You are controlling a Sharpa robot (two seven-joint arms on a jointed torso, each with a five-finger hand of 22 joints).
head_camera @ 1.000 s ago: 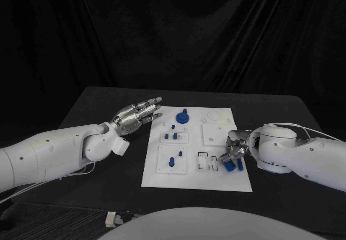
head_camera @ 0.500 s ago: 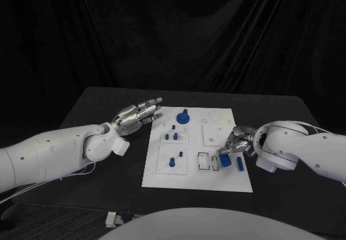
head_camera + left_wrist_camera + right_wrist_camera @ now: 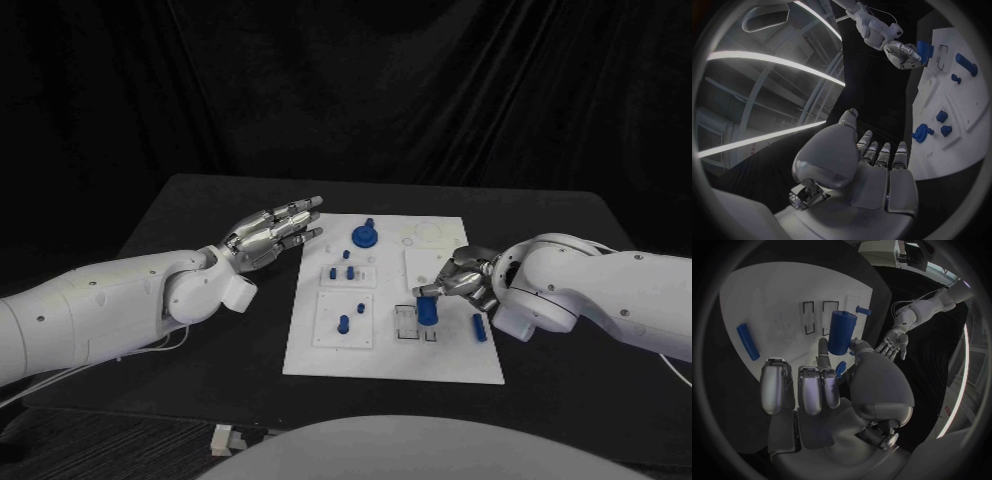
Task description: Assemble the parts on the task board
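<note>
I see my right hand [image 3: 459,280] pinching a blue cylinder [image 3: 428,306] above the task board [image 3: 394,355]; my left hand [image 3: 271,232] hovers with fingers spread.

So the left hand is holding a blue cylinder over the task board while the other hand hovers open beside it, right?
Not quite: the right hand holds the blue cylinder over the task board, as the right wrist view shows. The left hand is the one that hovers open beside the board.

The task board [image 3: 433,362] looks like matt white plastic on a matt black table [image 3: 216,200] — the blue cylinder [image 3: 841,332] smooth, faintly glossy plastic — both hands silvery metal.
</note>
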